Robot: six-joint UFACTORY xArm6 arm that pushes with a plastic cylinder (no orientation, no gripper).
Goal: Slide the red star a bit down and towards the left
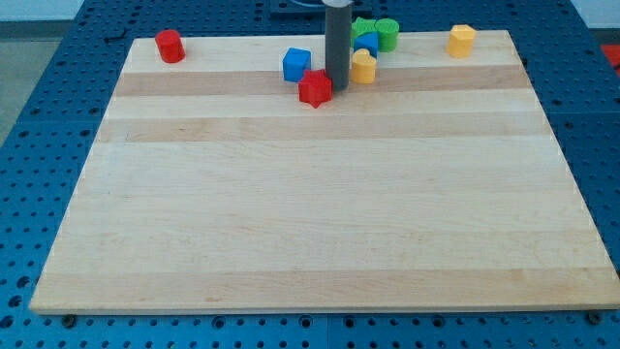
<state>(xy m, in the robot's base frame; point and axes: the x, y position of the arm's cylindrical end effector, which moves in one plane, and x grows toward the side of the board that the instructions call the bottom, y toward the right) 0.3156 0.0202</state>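
**Tip set against the red star, push barely begun**

My tip (337, 89), the lower end of the straight dark rod, rests on the pale wooden surface (320, 223) near the view's top, a little right of centre. There is no gripper on this arm, so nothing is clenched, released or grasped; the rod can only shove. The tip sits just at the right-hand upper edge of the red star-shaped block (315, 88), touching it or very nearly so; the exact contact cannot be made out.

Just to the right of the rod stands a yellow block with a rounded top (363, 67), close beside it. Behind that sits a small blue block (366, 43), partly hidden, and two green blocks (378, 32) at the surface's top edge. To the star's upper left, just beside it, is a blue cube (296, 64). Well apart are a red cylinder-like block (170, 46) at the top left corner and a yellow hexagon-like block (462, 40) towards the top right.

As a judgement: the star lies high on the surface, crowded among its neighbours, so little if any of the asked movement looks done. The tip is on the correct side, up and right of the star, for a push down and leftward. What remains is the short slide itself, into bare wood below and left, and nothing stands in that path.
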